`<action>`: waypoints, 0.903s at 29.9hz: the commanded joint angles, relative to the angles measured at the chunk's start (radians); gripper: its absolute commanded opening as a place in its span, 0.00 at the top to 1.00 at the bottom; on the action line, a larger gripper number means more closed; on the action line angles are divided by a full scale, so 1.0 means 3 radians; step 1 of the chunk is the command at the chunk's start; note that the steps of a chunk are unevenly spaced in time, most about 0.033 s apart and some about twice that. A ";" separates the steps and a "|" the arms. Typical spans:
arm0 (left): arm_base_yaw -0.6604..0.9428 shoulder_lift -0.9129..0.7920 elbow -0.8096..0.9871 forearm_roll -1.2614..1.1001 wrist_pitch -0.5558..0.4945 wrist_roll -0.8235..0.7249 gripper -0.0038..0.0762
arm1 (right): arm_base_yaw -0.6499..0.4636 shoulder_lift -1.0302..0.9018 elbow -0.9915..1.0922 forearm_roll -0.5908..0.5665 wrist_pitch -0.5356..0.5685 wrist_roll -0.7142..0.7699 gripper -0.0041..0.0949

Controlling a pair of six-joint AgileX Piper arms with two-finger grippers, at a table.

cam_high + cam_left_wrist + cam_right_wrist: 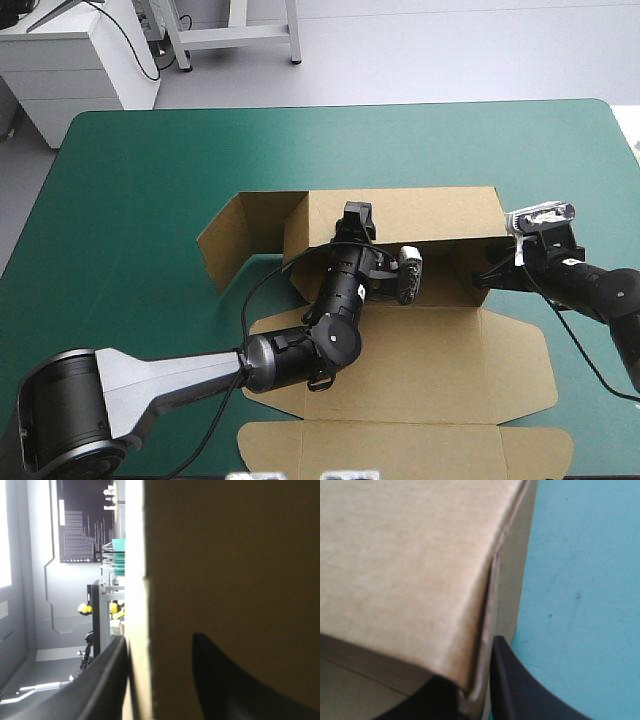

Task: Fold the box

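The brown box (440, 350) lies open in the middle of the table, its long far wall (420, 215) raised and a side flap (225, 245) angled out at the left. My left gripper (355, 222) reaches over that wall near its left corner. In the left wrist view the black fingers (107, 677) stand on either side of a board edge (137, 630), partly open. My right gripper (485, 272) is at the wall's right end. There its fingers (512, 685) pinch the corner fold of the board (410, 570).
The box's wide front panel (400, 450) lies flat and reaches the table's near edge. Bare teal-green cover (300, 150) stretches beyond the box to the far edge, and more shows at the right (580, 580) beside the right gripper.
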 commanded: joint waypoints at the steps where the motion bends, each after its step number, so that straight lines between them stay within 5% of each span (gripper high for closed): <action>1: -0.0030 -0.0124 -0.0061 0.0048 0.0079 -0.0075 0.41 | 0.0000 0.0033 -0.0060 0.0091 -0.0145 0.0040 0.96; 7: -0.0191 -0.0146 -0.0061 0.0055 0.0339 -0.0081 0.52 | 0.0000 0.0293 -0.0073 0.0096 -0.0217 0.0094 0.96; 15: -0.0507 -0.0404 -0.0061 0.0055 0.0447 -0.0225 0.52 | 0.0000 0.0528 -0.0207 0.0099 -0.0235 0.0118 0.96; 24: -0.1120 -0.0724 -0.0061 0.0055 0.1129 -0.0232 0.52 | 0.0000 0.0557 -0.0453 0.0073 -0.0147 0.0284 0.96; 27: -0.1266 -0.0890 -0.0061 0.0041 0.1376 -0.0200 0.72 | 0.0000 0.0557 -0.0493 0.0066 -0.0098 0.0338 0.96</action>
